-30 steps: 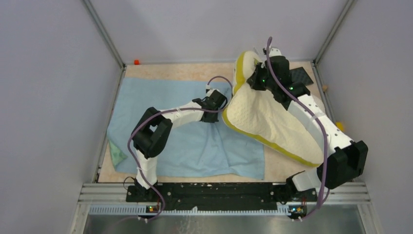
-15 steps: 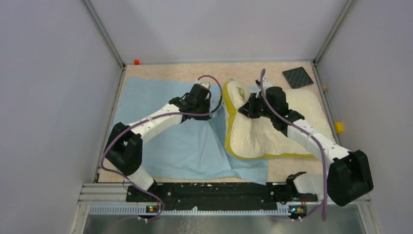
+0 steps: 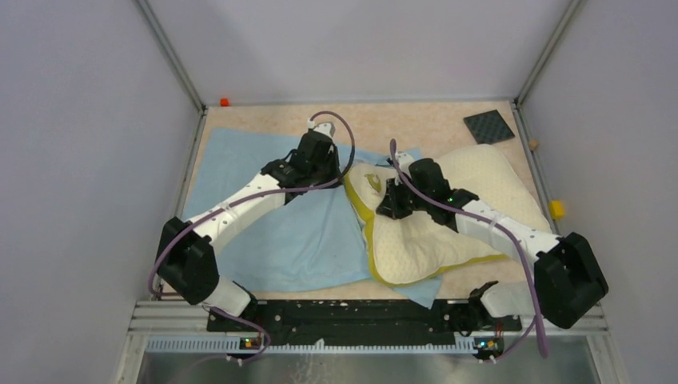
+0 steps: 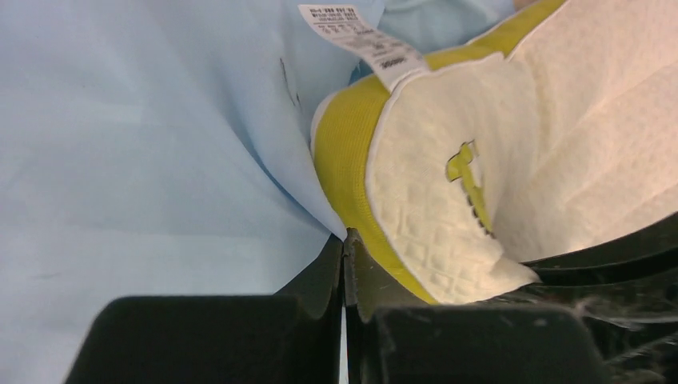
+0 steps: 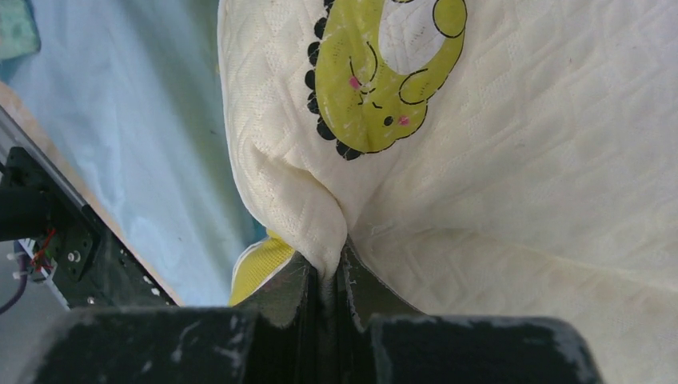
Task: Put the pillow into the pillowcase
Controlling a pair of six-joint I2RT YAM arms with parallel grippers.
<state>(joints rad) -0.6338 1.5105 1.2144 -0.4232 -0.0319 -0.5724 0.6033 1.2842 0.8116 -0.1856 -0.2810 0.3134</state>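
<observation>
**Two Pinches at Mid-Table as Pillow Meets Pillowcase**

The pillow (image 3: 488,172), cream-white and quilted, lies on the right half of the table (image 3: 416,120). Its left end rests over the right-hand part of the pillowcase (image 3: 240,156), which is spread light-blue side up across the left half. A strip of blue cloth shows from beneath the pillow's near corner.

The left gripper (image 3: 344,170) reaches in from the left to the pillow's left end. In the left wrist view its fingers (image 4: 320,272) are pressed together, and the blue cloth of the pillowcase (image 4: 144,144) is drawn up to a point at their tips, just beside the pillow's yellow band (image 4: 344,152). A white label (image 4: 364,40) sticks out from that band at the corner of the pillow (image 4: 560,120).

The right gripper (image 3: 385,206) comes in across the pillow from the right. The right wrist view shows its jaws closed on a puckered fold of the pillow (image 5: 520,200), just below a yellow-green cartoon print (image 5: 376,72). Beside that fold the pillowcase (image 5: 136,120) lies flat, with a green patch (image 5: 16,28) of cloth at the picture's top left corner.

A black mat (image 3: 488,126) sits at the table's far right corner, well apart from both grippers.
</observation>
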